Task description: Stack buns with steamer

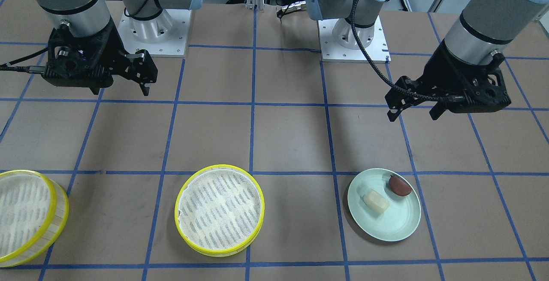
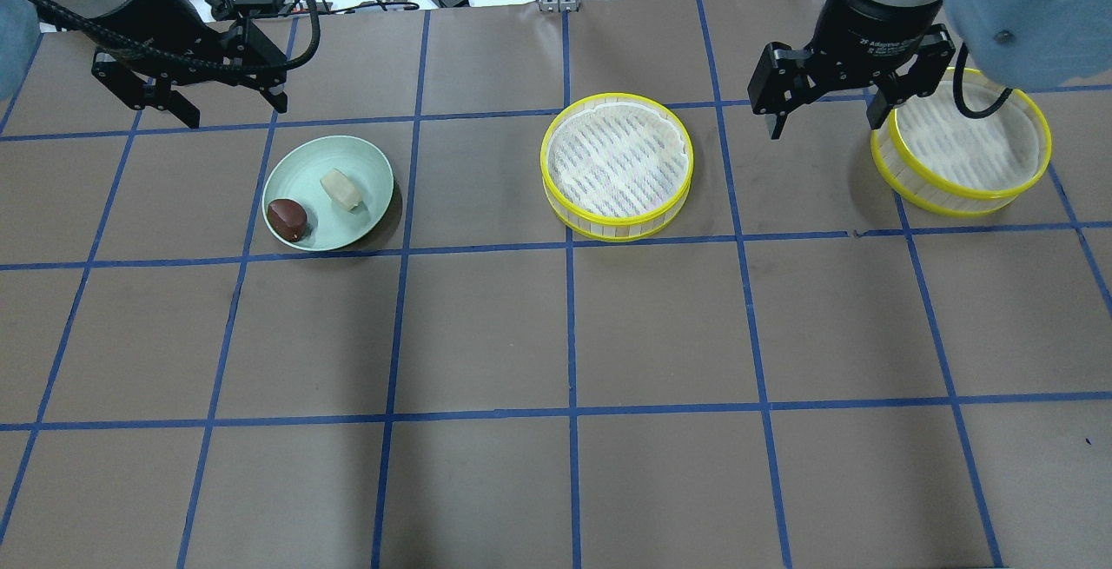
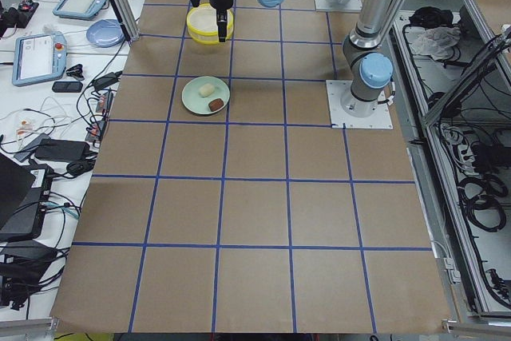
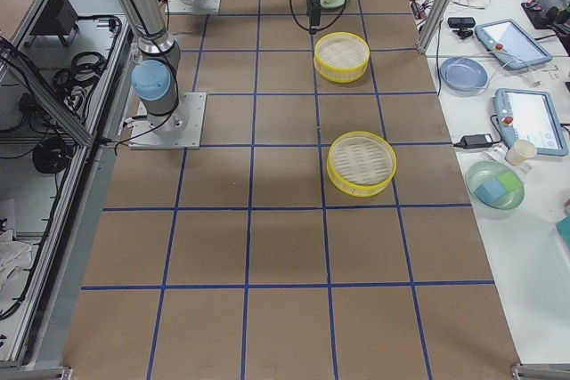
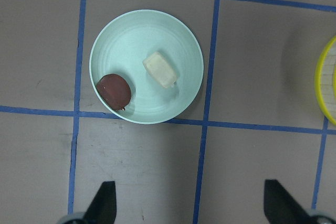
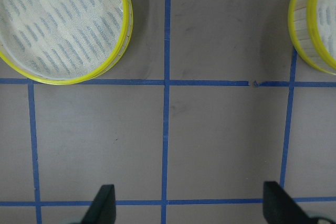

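— How do our jaws stand?
— The left jaws and the right jaws are both spread wide and hold nothing. Ours on the left hang over the bench (image 2: 556, 334) near the green plate (image 2: 375, 162), and ours on the right hang between the trays.
— The buns?
— The cream bun (image 2: 340, 189) and the brown bun (image 2: 287, 219) lie on that plate. We see the middle steamer tray (image 2: 617, 161) and the right steamer tray (image 2: 973, 152) bare.

A pale green plate (image 2: 373, 171) sits on the table (image 2: 660, 326), at about 10 o'clock from the middle of the overhead view. Brown paper covers the table, and blue tape lines (image 2: 571, 334) divide it into squares. The plate's rim reaches 1 line at its 6 o'clock edge. In the exterior left view, a white bench (image 3: 32, 129) at 9 o'clock carries 2 handheld screens (image 3: 37, 57), a blue-grey dish (image 3: 105, 33), a laptop (image 3: 20, 193) and loose cables (image 3: 88, 117). The exterior right view shows a small cup (image 4: 519, 150) beside a green bowl (image 4: 494, 186) at 3 o'clock.
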### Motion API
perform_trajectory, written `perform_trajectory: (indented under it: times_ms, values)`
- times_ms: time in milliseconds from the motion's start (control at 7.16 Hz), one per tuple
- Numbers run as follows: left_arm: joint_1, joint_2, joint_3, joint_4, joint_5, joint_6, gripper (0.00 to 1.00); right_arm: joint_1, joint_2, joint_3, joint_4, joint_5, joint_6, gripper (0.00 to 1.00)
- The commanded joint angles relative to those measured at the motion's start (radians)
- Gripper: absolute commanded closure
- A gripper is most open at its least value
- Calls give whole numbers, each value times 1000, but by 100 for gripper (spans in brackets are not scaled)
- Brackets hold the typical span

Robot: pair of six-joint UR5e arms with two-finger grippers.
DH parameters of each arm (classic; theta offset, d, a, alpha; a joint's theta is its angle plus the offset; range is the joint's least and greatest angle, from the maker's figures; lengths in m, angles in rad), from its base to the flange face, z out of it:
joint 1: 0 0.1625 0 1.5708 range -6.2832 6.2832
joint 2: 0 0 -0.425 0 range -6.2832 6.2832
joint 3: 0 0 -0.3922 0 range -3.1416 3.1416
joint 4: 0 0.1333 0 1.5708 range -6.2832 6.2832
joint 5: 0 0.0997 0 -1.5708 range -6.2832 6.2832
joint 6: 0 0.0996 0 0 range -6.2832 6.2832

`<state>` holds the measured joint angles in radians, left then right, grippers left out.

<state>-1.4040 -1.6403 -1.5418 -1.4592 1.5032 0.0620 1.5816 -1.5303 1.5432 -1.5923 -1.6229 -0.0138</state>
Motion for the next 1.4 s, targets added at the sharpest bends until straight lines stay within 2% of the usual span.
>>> perform_trajectory:
  times_ms: [0,559,978,1257]
  values:
    - [2,-13,-10,3,-7,1,0,0,-1,0,-2,1,0,0]
    - [22,-15,-12,0,-7,-11,0,-11,6,-3,-8,0,-3,0]
    - [25,-45,-15,14,-9,4,0,-157,74,-55,-25,3,-100,0]
    - [26,-84,-20,17,-3,83,0,-193,104,-66,-67,6,-164,0]
